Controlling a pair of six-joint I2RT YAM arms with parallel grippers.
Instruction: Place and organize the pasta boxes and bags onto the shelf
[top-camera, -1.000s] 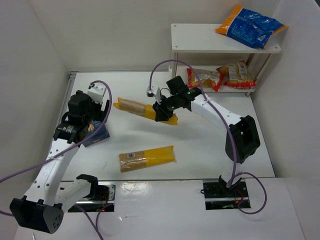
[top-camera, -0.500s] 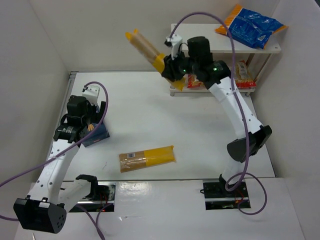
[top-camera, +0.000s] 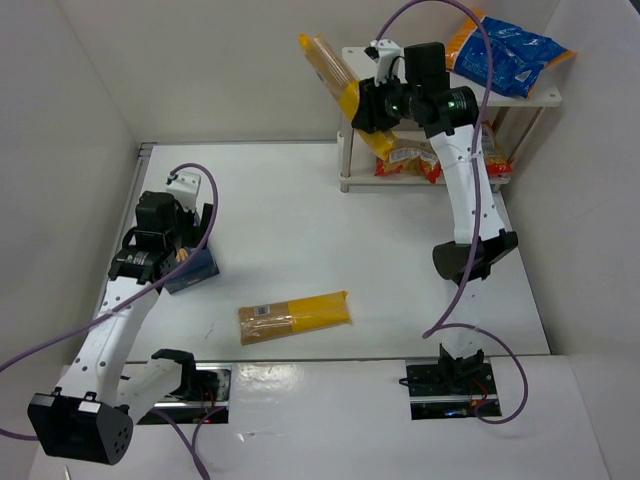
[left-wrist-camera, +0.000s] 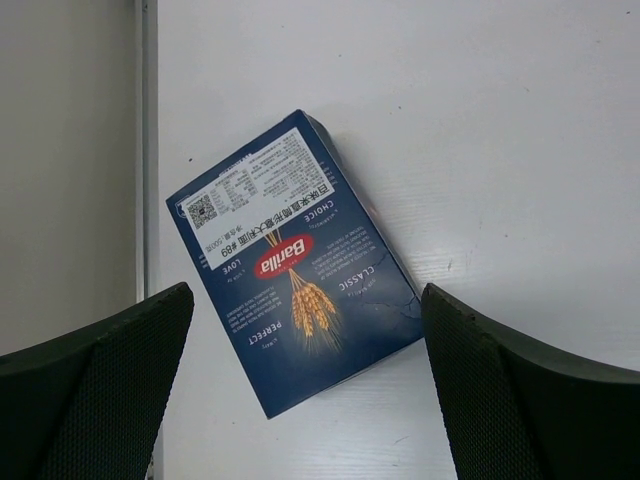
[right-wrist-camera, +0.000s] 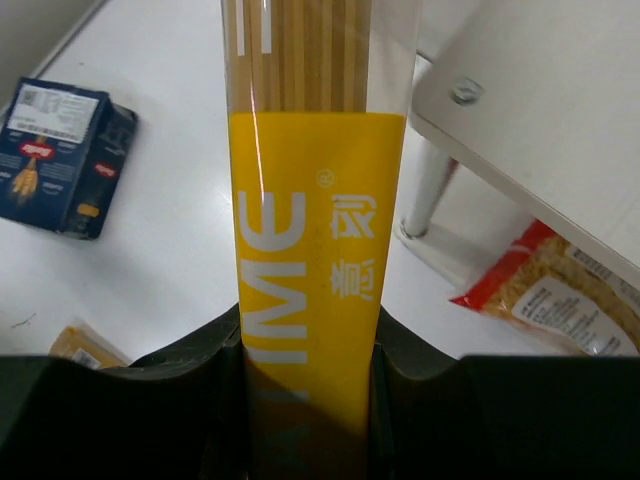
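Observation:
My right gripper (top-camera: 372, 105) is shut on a long yellow spaghetti packet (top-camera: 340, 85), held high at the left end of the white shelf's top board (top-camera: 400, 75); the packet (right-wrist-camera: 312, 250) fills the right wrist view between the fingers. A large blue-and-orange bag (top-camera: 505, 50) lies on the top board. Small red-and-yellow bags (top-camera: 470, 148) lie on the lower board. A second yellow packet (top-camera: 295, 316) lies on the table near the front. My left gripper (top-camera: 165, 245) is open above the dark-blue pasta box (left-wrist-camera: 295, 265), which lies flat at the table's left side (top-camera: 193, 270).
White walls (top-camera: 60, 120) close in the table on the left, back and right. The shelf's round posts (top-camera: 347, 150) stand at the back right. The right arm's elbow (top-camera: 468, 258) hangs over the table's right side.
My right gripper has carried the spaghetti packet up and right to the shelf's top left corner. The left arm has barely moved.

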